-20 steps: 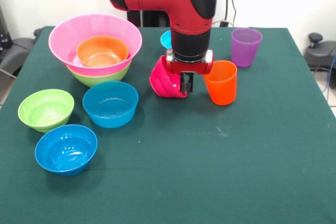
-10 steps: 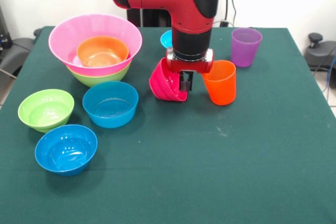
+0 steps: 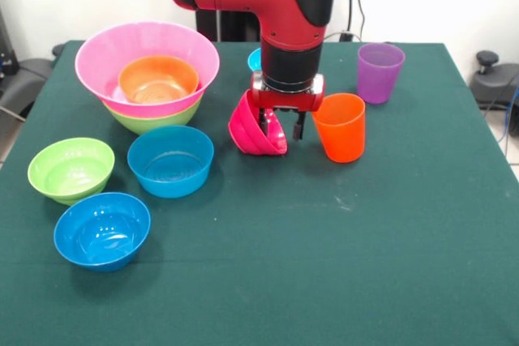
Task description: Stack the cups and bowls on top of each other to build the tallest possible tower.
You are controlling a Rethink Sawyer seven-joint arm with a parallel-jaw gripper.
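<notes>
In the front view the tower stands at the far left: a lime green bowl (image 3: 150, 121) at the base, the huge pink bowl (image 3: 146, 48) in it and an orange bowl (image 3: 158, 80) inside that. A magenta-red bowl (image 3: 251, 134) is tipped on its side at mid-table, its lower edge on the cloth. My gripper (image 3: 282, 127) hangs right beside it, open, with one finger at the bowl's rim and the other finger (image 3: 300, 126) apart towards the orange cup (image 3: 341, 127). The purple cup (image 3: 379, 72) stands upright farther back right.
Loose on the green cloth at the left are a blue bowl (image 3: 170, 160), a small lime green bowl (image 3: 70, 168) and another blue bowl (image 3: 101, 228). A cyan bowl (image 3: 255, 60) peeks out behind the arm. The table's edges run far from my gripper on both sides.
The gripper's fingers, together at the magenta-red bowl's rim before, have spread apart. The bowl has shifted slightly left and stays tipped on its side.
</notes>
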